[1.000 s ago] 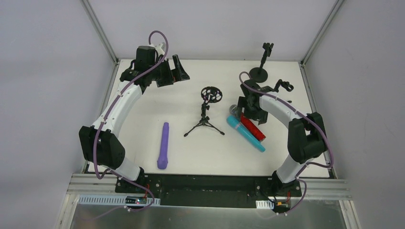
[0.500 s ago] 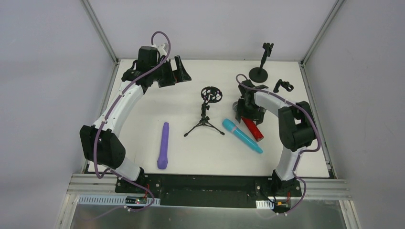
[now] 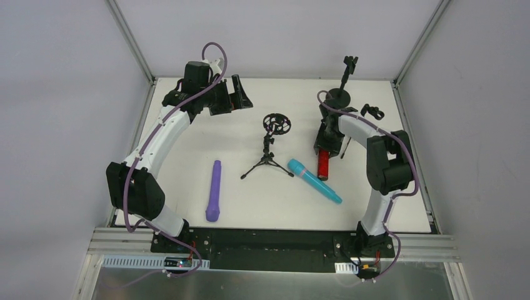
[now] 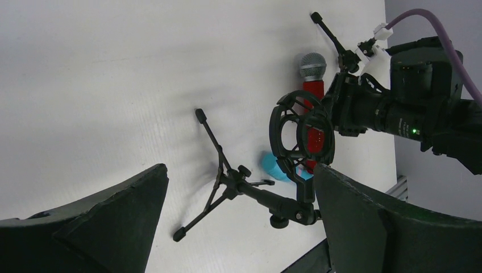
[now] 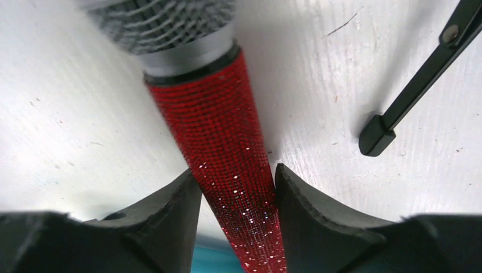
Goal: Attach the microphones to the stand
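Claw on R arm (image 5: 236, 182) is squeezing red mic (image 5: 227, 142) mid-body toward counter's (image 3: 250, 206) right edge, L claw (image 4: 240, 169) is hanging open & empty nr far-left corner; best lifting straight, avoiding thin black leg (image 5: 409, 85), then aiming at stand ring (image 4: 301, 133).

Head of red microphone (image 5: 227, 142) cropped in right wrist view, cyan microphone (image 5: 211, 259) just 1 sliver at bottom, mostly behind stand (image 4: 256, 194) from left wrist
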`<state>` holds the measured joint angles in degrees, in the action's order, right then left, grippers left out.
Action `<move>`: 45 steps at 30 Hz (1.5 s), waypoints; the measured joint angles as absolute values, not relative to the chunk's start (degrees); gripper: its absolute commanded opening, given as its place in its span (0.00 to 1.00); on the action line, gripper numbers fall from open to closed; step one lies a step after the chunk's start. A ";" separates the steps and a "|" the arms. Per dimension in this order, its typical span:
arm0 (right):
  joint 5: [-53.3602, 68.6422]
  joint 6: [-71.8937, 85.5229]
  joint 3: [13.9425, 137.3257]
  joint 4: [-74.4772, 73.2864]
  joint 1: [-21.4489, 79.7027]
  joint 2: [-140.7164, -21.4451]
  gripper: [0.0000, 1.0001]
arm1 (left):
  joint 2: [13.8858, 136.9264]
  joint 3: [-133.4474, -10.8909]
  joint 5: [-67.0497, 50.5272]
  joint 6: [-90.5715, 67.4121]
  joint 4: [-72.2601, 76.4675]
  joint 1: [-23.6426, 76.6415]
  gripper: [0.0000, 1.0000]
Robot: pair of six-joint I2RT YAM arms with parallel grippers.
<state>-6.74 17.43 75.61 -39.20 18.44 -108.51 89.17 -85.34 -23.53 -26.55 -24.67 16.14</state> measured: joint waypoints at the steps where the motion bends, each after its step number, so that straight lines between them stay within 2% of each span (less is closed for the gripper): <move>1: -6.02 17.96 75.64 -38.92 17.85 -108.51 0.39 | 89.17 -85.34 -23.53 -26.52 -24.69 16.16 0.99; 4: -4.36 19.53 75.66 -38.41 16.08 -108.51 0.36 | 89.17 -85.34 -23.53 -26.48 -24.67 16.16 0.99; 10: -1.85 22.81 75.66 -37.56 12.97 -108.75 0.39 | 89.30 -85.34 -23.86 -26.46 -24.69 16.16 0.99; 11: -1.80 23.07 75.64 -37.39 12.82 -108.75 0.42 | 89.36 -85.34 -23.94 -26.46 -24.69 16.16 0.99; 14: -1.67 23.35 75.53 -36.84 12.82 -108.73 0.66 | 89.67 -85.34 -24.01 -26.46 -24.69 16.19 0.99; 16: -1.93 23.27 75.50 -36.62 13.02 -108.71 0.77 | 89.80 -85.34 -24.01 -26.46 -24.71 16.19 0.99; 20: -4.08 22.52 75.09 -36.69 13.78 -107.35 0.90 | 89.84 -85.34 -24.03 -26.46 -24.71 16.19 0.99; 25: -8.43 21.34 74.70 -36.60 15.29 -102.80 0.98 | 89.91 -85.34 -24.05 -26.46 -24.69 16.19 0.99; 37: -13.17 17.96 73.95 -35.66 18.11 -98.56 0.99 | 89.93 -85.34 -24.08 -26.46 -24.69 16.21 0.99; 42: -13.30 16.32 75.57 -37.67 18.15 -100.86 0.99 | 89.93 -85.34 -24.08 -26.35 -24.69 16.56 0.99; 45: -13.28 15.94 76.90 -38.37 18.15 -103.35 0.96 | 89.93 -85.34 -24.18 -26.33 -24.71 16.93 0.99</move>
